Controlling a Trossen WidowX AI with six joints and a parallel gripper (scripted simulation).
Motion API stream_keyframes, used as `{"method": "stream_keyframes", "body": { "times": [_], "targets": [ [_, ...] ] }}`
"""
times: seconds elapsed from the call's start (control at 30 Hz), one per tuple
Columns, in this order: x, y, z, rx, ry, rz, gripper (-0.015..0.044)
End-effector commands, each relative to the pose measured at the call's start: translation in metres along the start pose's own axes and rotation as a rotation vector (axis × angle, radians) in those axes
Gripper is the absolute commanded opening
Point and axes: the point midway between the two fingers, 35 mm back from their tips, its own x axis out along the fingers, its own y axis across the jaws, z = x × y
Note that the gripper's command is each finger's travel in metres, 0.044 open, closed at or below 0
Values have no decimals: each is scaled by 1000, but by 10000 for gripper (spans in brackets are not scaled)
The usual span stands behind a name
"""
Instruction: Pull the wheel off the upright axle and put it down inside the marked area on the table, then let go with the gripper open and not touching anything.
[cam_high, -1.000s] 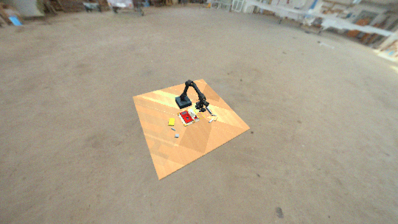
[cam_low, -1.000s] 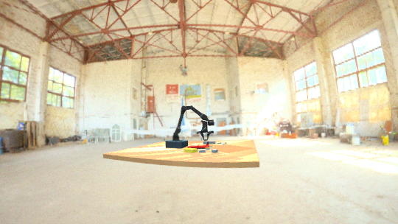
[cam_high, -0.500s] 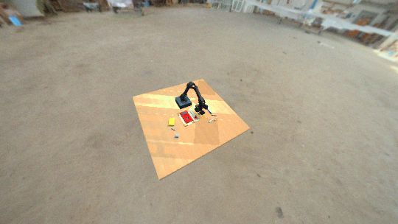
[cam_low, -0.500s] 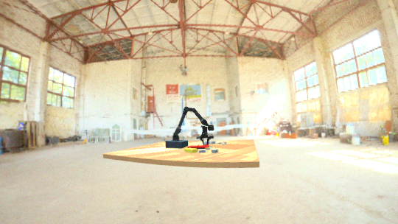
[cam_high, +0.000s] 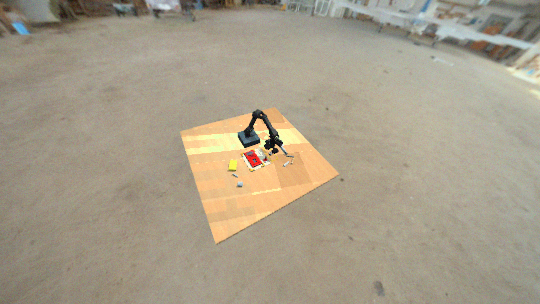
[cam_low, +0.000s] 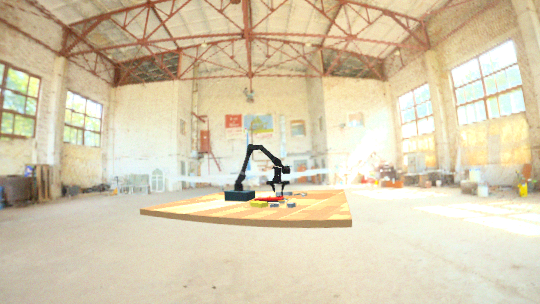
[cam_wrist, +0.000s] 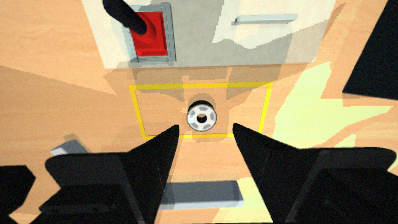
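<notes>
The tabletop (cam_high: 300, 170) is a flat square of pale wood planking with lighter and darker bands, lying on a wide stretch of rough grey-brown ground; in the exterior view it reads as a thin slab with a sharp front edge. All the objects cluster around the middle of it, leaving broad bare wood toward the near corner and both side edges.

The arm (cam_high: 262, 126) is matte black, rising from a dark square base (cam_high: 248, 138) and bending down toward the tabletop. Beside the base sits a pale grey plate (cam_wrist: 280, 45) with a glossy red block (cam_wrist: 151, 33) set in a grey frame, from which a round black peg (cam_wrist: 125, 16) leans. A thin grey bar (cam_wrist: 264, 19) lies on the plate.

Just in front of the plate, a thin yellow outline (cam_wrist: 200, 110) marks a rectangle on the wood. The wheel (cam_wrist: 202, 117) lies flat inside it, near the front line: a small white disc with a dark centre hole and a ring of spoke slots, casting a soft shadow.

The gripper (cam_wrist: 202, 131) hangs above, its fingers black, wedge-shaped and tapered to points, spread apart with nothing between them; the wheel shows in the gap, apart from both tips.

A flat grey strip (cam_wrist: 200, 194) lies on the wood below the fingers. A yellow block (cam_high: 232, 165) and small grey pieces (cam_high: 239, 184) rest farther out.
</notes>
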Motion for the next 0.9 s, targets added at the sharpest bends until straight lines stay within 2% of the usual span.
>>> {"method": "stream_keyframes", "body": {
  "times": [0.0,0.07,0.1,0.23,0.27,0.47,0.87],
  "targets": [
    [-27,2,-1,3,2,16,300],
    [-27,2,-1,3,2,16,300],
    [-21,3,-1,0,10,24,326],
    [-42,-24,10,1,7,19,431],
    [-48,-32,14,1,5,18,440],
    [-71,-78,34,3,-1,10,440],
    [-71,-79,34,3,-1,10,440]
  ]
}}
